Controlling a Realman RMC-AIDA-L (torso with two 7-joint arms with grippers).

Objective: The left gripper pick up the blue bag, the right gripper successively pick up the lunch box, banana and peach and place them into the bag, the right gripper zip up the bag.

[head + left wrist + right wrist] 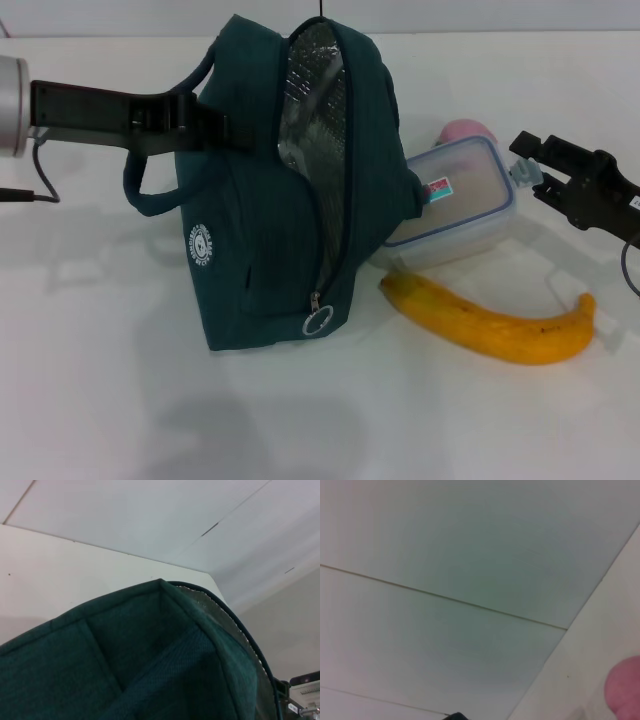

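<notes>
The blue bag (270, 230) stands on the table with its top unzipped and its foil lining (315, 110) showing. Reaching in from the left, my left gripper (222, 128) is shut on the bag's upper edge beside a handle. The lower part of the left wrist view is filled by the bag's fabric (150, 655). The lunch box (460, 205) leans against the bag's right side. Behind it sits the pink peach (468, 131), which also shows in the right wrist view (625, 687). The banana (490, 322) lies in front of the box. My right gripper (530, 168) is at the box's right end, fingers apart around its latch.
The white table (120, 380) stretches out in front of and to the left of the bag. A dark cable (40, 175) trails under the left arm. A white wall rises behind the table.
</notes>
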